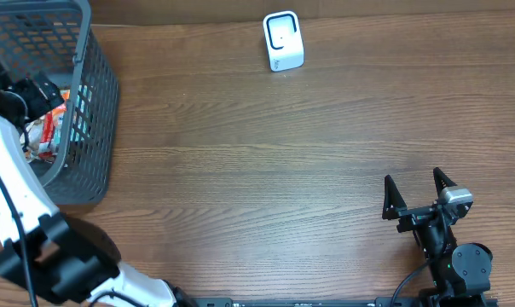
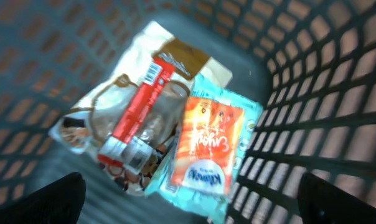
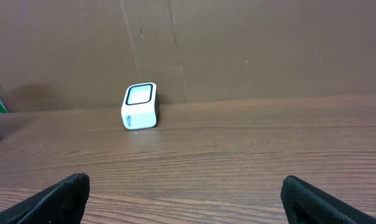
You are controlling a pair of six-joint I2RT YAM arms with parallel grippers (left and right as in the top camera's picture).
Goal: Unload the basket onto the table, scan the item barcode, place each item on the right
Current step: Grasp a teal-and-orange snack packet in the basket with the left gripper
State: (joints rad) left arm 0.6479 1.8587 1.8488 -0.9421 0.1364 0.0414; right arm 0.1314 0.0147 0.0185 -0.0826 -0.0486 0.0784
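Inside the grey mesh basket (image 1: pixel 100 102) at the far left lie a few packets: an orange and teal tissue pack (image 2: pixel 206 146) and a clear snack bag with a red band (image 2: pixel 135 115). Barcodes can be made out in the blurred left wrist view. My left gripper (image 2: pixel 191 208) hangs open above them, inside the basket, touching nothing. The white barcode scanner (image 1: pixel 283 41) stands at the table's far edge, also the scanner (image 3: pixel 140 106) in the right wrist view. My right gripper (image 1: pixel 412 177) stays open and empty near the front right.
The basket's mesh walls (image 2: pixel 319 81) close in around the left gripper. A brown cardboard wall (image 3: pixel 238 43) stands behind the scanner. Bare wooden table (image 1: pixel 266 170) stretches between basket, scanner and right arm.
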